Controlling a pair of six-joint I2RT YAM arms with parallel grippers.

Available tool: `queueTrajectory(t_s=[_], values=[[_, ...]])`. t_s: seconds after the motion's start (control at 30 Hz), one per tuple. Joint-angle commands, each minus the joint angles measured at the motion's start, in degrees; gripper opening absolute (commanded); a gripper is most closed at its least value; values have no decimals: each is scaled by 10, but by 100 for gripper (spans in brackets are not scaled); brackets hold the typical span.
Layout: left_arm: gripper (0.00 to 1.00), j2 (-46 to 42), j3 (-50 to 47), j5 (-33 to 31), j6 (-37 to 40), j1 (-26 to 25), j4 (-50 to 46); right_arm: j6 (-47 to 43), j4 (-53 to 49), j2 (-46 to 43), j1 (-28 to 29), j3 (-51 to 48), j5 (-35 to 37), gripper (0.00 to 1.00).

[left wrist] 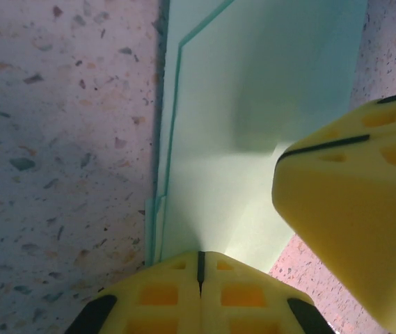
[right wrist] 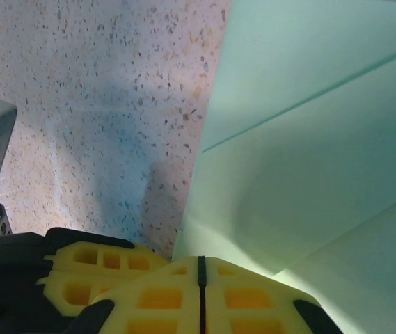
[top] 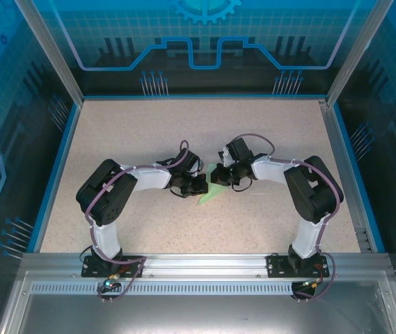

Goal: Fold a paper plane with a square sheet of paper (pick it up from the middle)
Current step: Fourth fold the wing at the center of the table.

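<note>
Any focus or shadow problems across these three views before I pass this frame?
Top external: sharp, evenly lit, arms covering most of the paper. Left wrist: right gripper blurred up close, soft shadow across the paper. Right wrist: bluish shadow on the table, speckle crisp.

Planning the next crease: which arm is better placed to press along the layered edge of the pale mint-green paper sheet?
Probably left: the shut left gripper sits at the layered edge of the pale mint-green paper sheet, pointing along it; the right gripper is at the opposite side.

Robot lab cell, aluminium frame [top: 204,268], blue panels [top: 204,42]
</note>
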Motion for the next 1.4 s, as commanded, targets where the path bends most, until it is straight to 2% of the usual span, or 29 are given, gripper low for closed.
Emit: queueTrajectory(t_s=[0.0,0.43,0.6,0.73,1.07,1.37], values=[[0,17,-21,-38,5,-6,-96,13,14,23,0,5,-18,7],[0,-20,-25,-13,-9,1,-65,3,-5,60,-8,-11,1,6],[17,-69,-23,61,-17,17,-1,-6,-16,71,-10,-14,5,6],[22,-81,-17,89,-27,23,9,-3,-17,78,-10,-14,6,7],[19,-52,-28,122,-42,17,-9,1,-23,91,-11,-12,8,6],[16,-29,-31,113,-42,11,-31,4,-28,99,-11,-9,12,6]])
